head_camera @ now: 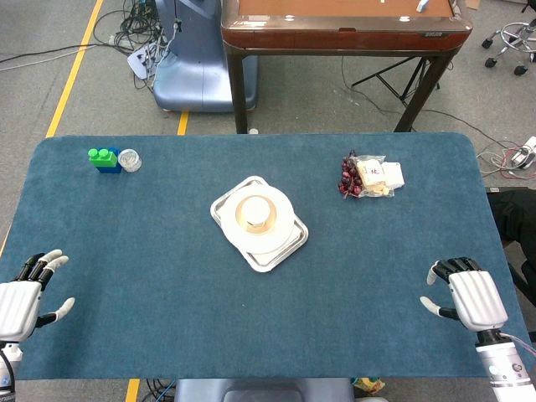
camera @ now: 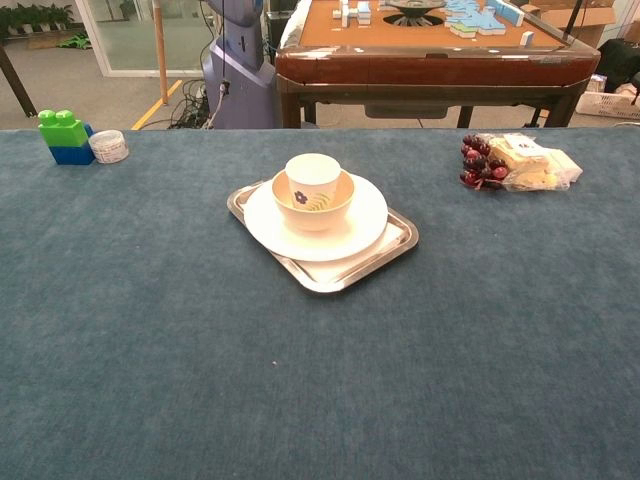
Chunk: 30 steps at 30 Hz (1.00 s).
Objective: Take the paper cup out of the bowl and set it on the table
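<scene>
A white paper cup (camera: 312, 170) with a flower print stands upright inside a cream bowl (camera: 314, 206). The bowl sits on a white plate (camera: 362, 226), which rests on a metal tray (camera: 395, 247) at the middle of the blue table. From the head view the cup (head_camera: 255, 216) shows in the bowl (head_camera: 255, 204) from above. My left hand (head_camera: 23, 295) lies at the near left edge, fingers spread, holding nothing. Over by the near right edge my right hand (head_camera: 469, 295) is likewise empty with its fingers apart. Both hands are far from the tray and out of the chest view.
Green and blue toy blocks (head_camera: 104, 158) and a small clear round container (head_camera: 129, 160) sit at the far left. A bag of snacks with dark red grapes (head_camera: 370, 177) lies at the far right. Behind the table stands a brown mahjong table (head_camera: 343, 29).
</scene>
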Each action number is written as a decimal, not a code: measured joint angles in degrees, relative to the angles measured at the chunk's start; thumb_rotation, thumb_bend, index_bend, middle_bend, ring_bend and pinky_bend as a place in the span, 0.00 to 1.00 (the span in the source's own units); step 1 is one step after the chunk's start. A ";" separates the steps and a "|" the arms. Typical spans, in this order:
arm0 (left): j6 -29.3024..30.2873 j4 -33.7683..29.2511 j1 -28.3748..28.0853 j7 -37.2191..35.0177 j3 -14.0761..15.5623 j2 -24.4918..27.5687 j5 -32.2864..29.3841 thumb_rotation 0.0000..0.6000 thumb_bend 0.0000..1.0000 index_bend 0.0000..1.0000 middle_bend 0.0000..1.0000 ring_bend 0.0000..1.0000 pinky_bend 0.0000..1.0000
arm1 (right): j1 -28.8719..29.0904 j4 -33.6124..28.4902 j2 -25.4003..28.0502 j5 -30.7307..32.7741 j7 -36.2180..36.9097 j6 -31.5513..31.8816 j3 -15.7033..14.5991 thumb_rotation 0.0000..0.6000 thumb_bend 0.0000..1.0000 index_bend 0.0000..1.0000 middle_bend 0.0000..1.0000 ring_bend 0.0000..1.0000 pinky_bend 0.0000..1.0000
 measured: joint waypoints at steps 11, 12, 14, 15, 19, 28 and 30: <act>0.12 0.56 -0.18 0.10 -0.08 -1.82 0.15 1.00 0.20 0.30 0.11 0.00 0.06 | -0.05 -0.54 0.54 0.32 0.37 -0.11 0.03 1.00 0.23 0.55 0.47 0.35 0.27; 0.26 0.57 -0.17 0.13 -0.08 -2.09 0.24 1.00 0.20 0.31 0.10 0.00 0.03 | -0.09 -0.61 0.59 0.31 0.38 -0.02 0.05 1.00 0.23 0.55 0.47 0.35 0.27; 0.56 0.51 -0.17 0.06 0.05 -2.53 0.83 1.00 0.20 0.32 0.08 0.00 0.00 | -0.27 -0.73 0.67 0.15 0.32 0.34 0.01 1.00 0.23 0.55 0.47 0.35 0.27; 0.63 0.42 -0.21 -0.01 0.14 -2.63 1.19 1.00 0.20 0.33 0.07 0.00 0.00 | -0.35 -0.81 0.73 0.08 0.24 0.42 -0.05 1.00 0.23 0.55 0.47 0.35 0.27; 0.99 0.06 -0.67 0.03 0.47 -2.96 3.25 1.00 0.20 0.35 0.06 0.00 0.00 | -0.61 -1.18 0.96 0.07 -0.22 0.58 -0.26 1.00 0.23 0.55 0.47 0.35 0.27; -3.69 -3.46 -5.69 4.94 0.25 -3.15 7.26 1.00 0.20 0.36 0.02 0.00 0.00 | -1.35 -2.13 1.40 0.27 -1.04 1.63 -0.21 1.00 0.23 0.55 0.47 0.35 0.27; -5.91 -4.65 -7.22 5.50 -0.02 -2.82 7.28 1.00 0.20 0.36 0.01 0.00 0.00 | -1.33 -2.07 1.47 0.57 -0.86 1.47 -0.09 1.00 0.23 0.55 0.47 0.35 0.27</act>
